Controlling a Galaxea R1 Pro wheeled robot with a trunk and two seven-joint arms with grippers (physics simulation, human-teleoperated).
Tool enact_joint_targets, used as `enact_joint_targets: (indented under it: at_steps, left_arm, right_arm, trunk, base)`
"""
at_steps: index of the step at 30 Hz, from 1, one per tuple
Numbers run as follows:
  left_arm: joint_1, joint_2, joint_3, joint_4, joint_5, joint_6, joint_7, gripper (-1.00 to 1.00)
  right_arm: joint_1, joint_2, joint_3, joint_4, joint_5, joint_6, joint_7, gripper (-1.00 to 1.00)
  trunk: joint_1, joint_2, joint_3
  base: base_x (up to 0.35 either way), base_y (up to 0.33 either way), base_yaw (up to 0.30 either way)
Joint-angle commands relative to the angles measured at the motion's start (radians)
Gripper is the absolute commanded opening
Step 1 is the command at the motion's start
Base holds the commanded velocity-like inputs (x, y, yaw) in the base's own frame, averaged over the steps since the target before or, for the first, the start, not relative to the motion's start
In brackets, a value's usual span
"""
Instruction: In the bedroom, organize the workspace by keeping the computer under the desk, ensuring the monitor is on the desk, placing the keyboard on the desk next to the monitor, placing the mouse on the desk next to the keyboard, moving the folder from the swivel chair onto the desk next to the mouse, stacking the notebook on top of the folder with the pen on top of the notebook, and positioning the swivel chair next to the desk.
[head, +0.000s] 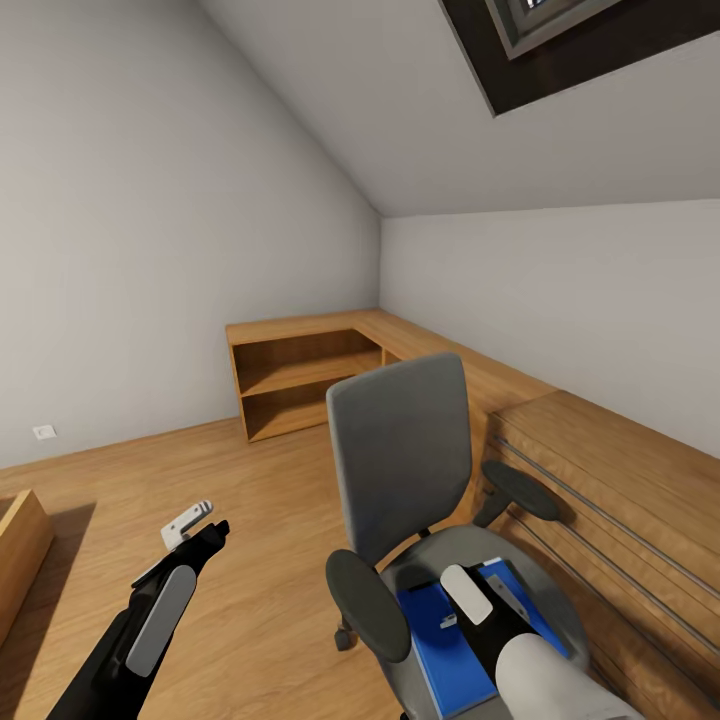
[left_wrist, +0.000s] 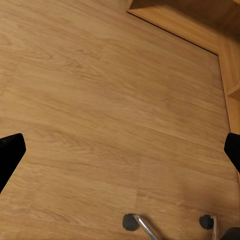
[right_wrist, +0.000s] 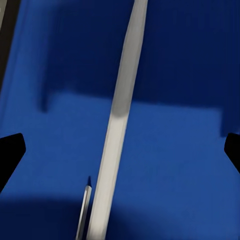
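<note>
folder (head: 450, 640) on swivel chair (head: 400, 470) seat | bench (head: 610, 450) right of chair | shelf unit (head: 300, 380) behind chair | floor (head: 230, 520) left

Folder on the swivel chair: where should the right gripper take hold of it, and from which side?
The folder lies flat on the seat. Probably grip its front edge, coming from above over the seat front: the backrest and armrests block the other sides.
</note>
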Motion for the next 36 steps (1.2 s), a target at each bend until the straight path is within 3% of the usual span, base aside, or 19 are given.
enact_joint_targets:
  at_steps: [1,36]
  left_arm:
    - [-0.001,0.0,-0.001,-0.002,0.007,0.003,0.006,1.0]
    - [-0.001,-0.001,-0.001,-0.002,0.007,0.002,0.008,1.0]
  right_arm:
    - [-0.001,-0.001,0.008,-0.001,-0.01,-0.005,-0.005,1.0]
    - [-0.001,0.0,0.009,0.0,-0.01,-0.007,-0.005,1.0]
  trunk:
    - [0.0,-0.001,-0.001]
    - [0.011,-0.022,-0.01]
  base:
    - [0.0,0.0,0.0]
    - [0.0,0.0,0.0]
